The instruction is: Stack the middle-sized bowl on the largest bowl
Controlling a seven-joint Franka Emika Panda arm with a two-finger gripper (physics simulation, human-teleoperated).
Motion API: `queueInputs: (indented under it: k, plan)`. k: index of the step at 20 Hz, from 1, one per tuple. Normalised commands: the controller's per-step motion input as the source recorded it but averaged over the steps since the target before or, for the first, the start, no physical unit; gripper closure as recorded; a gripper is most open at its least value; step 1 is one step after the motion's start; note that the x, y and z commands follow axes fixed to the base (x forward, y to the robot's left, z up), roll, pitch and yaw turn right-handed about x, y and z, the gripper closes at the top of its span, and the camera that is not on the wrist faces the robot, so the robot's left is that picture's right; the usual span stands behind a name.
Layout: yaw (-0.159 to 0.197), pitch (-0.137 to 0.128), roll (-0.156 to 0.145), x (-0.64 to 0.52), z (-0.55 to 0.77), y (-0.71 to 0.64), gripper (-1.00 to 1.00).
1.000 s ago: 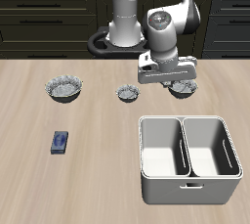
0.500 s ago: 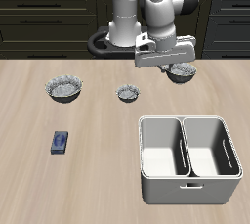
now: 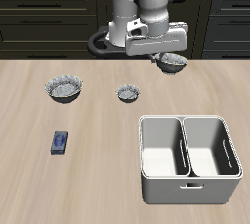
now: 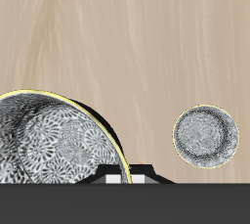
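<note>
Exterior view: middle-sized bowl higher (gripper-held).

Even, soft simulated light, crisp low-resolution renders (no blur), faint shadows beneath objects.

No legible text — none anywhere

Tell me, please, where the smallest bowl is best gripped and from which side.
Probably its crinkled rim, from straight above, pinching the wall inside and out: the smallest bowl sits upright and open on the table, with nothing touching it.
</note>
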Motion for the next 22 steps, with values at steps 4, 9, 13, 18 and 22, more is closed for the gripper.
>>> queueInputs:
  k: [4,9,13,18,22]
  plan:
    - [0.039,-0.046,-0.075,0.09,0.22,-0.36,1.0]
    - [0.042,-0.03,-0.09,0.04,0.14,-0.44,1.0]
    - [0.015,-0.022,-0.075,0.01,0.1,-0.58,1.0]
    - [-0.005,0.006,-0.035,-0.04,0.09,-0.51,1.0]
    - [0.032,0.057,0.0,-0.01,-0.11,-0.35,1.0]
